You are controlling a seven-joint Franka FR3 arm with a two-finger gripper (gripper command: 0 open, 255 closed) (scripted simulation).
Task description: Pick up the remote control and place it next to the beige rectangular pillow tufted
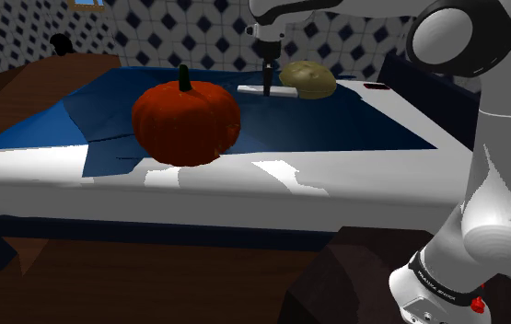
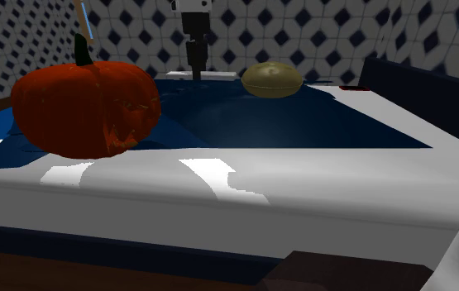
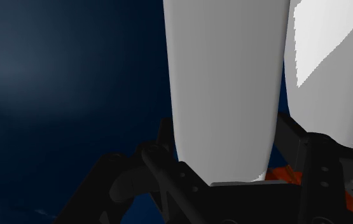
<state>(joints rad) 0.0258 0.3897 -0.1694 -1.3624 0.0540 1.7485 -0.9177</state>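
Shoulder view first: a big bed [image 1: 336, 175] with a white sheet and a dark blue blanket [image 1: 336, 129] holds two things. A fat red-orange pumpkin [image 1: 186, 121] with a dark stem sits near the front. A round beige pillow [image 1: 308, 79] sits far back, near the wall with the blue and white tiles [image 1: 180, 37]. The white remote control [image 1: 251, 89] is held in the gripper above the blanket, just beside the pillow, on the side nearer the pumpkin.

The remote is long and thin. Its long side runs from the shoulder view's left to its right, and its right end points at the pillow. The black gripper [image 1: 268, 88] comes straight down onto its middle.

From the second exterior view, the bed [image 2: 302, 182] and blanket [image 2: 302, 124] look the same. The pumpkin [image 2: 83, 107] is big and close on the second exterior view's left. The pillow [image 2: 273, 79] is farther back. The remote control [image 2: 219, 75] is a thin white strip next to it, with the gripper [image 2: 194, 68] holding it.

From the wrist view, the remote control [image 3: 222, 89] runs straight away from the gripper [image 3: 229, 153], over the dark blanket [image 3: 73, 76]. The two black fingers [image 3: 159, 168] sit tight against its two long sides, so the gripper is squeezing the remote across its narrow width.
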